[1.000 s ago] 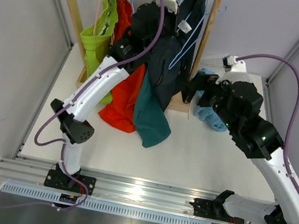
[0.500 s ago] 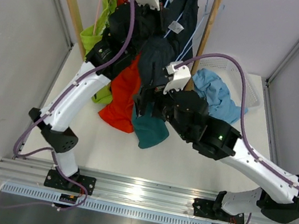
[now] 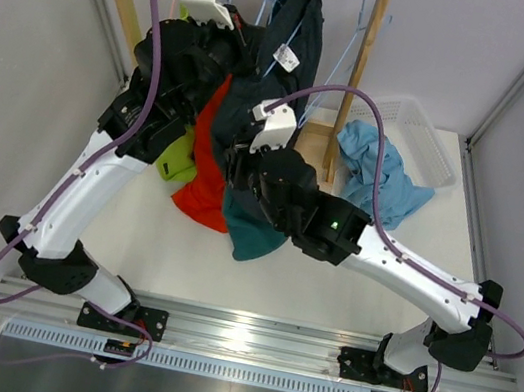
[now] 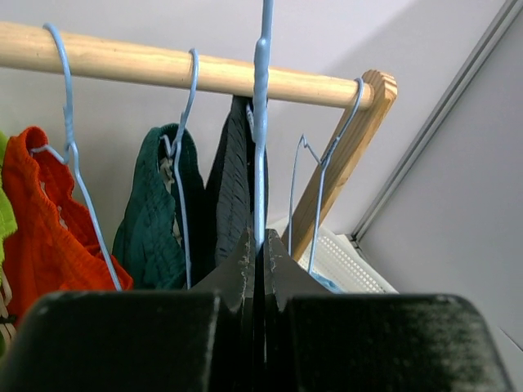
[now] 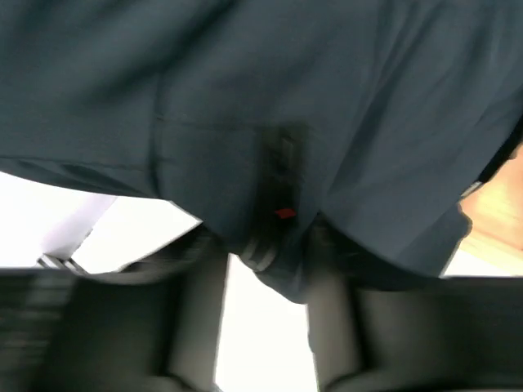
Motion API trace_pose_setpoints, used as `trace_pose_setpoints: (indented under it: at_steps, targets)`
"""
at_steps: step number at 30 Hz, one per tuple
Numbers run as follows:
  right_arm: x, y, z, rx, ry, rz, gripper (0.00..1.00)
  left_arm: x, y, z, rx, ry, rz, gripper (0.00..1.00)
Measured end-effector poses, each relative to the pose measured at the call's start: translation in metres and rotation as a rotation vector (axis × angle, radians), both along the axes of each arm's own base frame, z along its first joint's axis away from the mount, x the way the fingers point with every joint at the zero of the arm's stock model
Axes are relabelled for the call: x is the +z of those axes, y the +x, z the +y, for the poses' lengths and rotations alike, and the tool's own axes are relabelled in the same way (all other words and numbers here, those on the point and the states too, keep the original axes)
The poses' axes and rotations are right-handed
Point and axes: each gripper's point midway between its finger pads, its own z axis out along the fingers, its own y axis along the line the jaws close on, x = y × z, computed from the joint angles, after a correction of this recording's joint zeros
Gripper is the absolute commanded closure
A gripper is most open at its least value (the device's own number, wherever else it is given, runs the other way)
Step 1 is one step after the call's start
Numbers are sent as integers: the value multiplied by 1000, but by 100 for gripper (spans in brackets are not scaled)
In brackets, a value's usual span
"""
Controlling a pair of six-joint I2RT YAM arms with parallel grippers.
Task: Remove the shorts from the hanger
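Currently listed: dark navy shorts (image 3: pixel 295 34), hanging below the wooden rail (image 4: pixel 163 69). We judge them soft, light and limp, best taken at a low fold. Left claw (image 4: pixel 261 253) is clenched on a blue hanger (image 4: pixel 260 122). Right claw (image 5: pixel 265 278) straddles navy cloth; we cannot tell whether it is clamped.

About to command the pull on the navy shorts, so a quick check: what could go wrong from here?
1. The right end effector has only a bunched fold of the navy shorts between its fingers, and that view is blurred; the fabric may slip out on the pull.
2. The left end effector clamps the blue hanger close beside the teal shorts on their own hanger; a tug could drag that neighbour along the wooden rod.
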Motion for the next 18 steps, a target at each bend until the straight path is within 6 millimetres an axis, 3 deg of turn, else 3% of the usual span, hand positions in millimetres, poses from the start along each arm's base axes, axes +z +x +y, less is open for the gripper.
trace_pose_setpoints:
  at_steps: [4, 11, 18]
  targets:
    - [-7, -8, 14, 13, -9, 1, 98, -7, -2, 0, -5, -10, 19, 100]
    - [-4, -41, 25, 32, 4, -14, 100, -2, -9, 4, -12, -36, 13, 100]
    - [3, -115, 11, 53, 20, -23, 100, 12, -10, 2, -3, -9, -19, 100]
